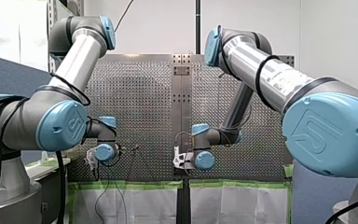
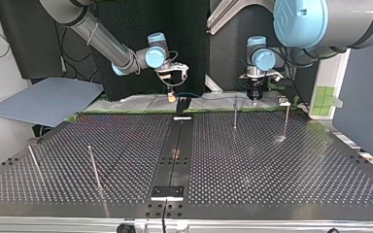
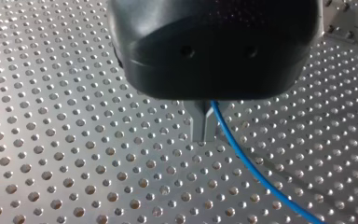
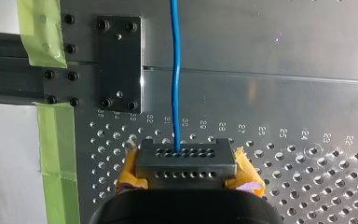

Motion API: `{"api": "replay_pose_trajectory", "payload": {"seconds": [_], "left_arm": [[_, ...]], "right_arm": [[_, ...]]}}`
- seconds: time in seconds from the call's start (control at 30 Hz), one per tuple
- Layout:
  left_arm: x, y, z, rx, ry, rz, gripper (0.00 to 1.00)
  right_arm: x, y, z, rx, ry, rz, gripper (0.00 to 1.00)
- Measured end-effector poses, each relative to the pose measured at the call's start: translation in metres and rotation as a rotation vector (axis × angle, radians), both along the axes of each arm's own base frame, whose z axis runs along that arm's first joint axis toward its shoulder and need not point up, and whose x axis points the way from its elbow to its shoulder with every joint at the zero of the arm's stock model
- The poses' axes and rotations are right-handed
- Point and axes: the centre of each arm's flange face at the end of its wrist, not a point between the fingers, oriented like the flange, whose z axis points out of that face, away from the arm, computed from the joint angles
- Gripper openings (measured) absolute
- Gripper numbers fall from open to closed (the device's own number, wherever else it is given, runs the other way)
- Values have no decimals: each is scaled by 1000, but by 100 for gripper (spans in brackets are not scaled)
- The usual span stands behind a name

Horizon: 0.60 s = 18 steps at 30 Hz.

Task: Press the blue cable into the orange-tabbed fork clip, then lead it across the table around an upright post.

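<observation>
The perforated table (image 2: 272, 165) has both arms at one edge. My right tool (image 4: 186, 161), yellow-padded, hangs over the middle of that edge. It is clamped on the blue cable (image 4: 175, 70), which runs straight ahead of it across the table's plain margin. My left tool (image 3: 204, 135) hangs further along the same edge, its metal fingers together on the cable, which trails away over the holes. An upright post (image 2: 235, 112) stands near it.

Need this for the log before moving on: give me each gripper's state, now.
Left gripper: shut on the blue cable.
Right gripper: shut on the blue cable as well.
</observation>
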Motion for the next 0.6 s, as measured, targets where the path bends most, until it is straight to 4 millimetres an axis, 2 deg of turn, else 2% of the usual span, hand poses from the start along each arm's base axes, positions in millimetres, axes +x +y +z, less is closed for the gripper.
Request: {"api": "replay_pose_trajectory", "payload": {"seconds": [0.6], "left_arm": [[-6,-2,-4,5,18,-2,0]], "right_arm": [[2,-3,2,-8,0,-2,0]]}}
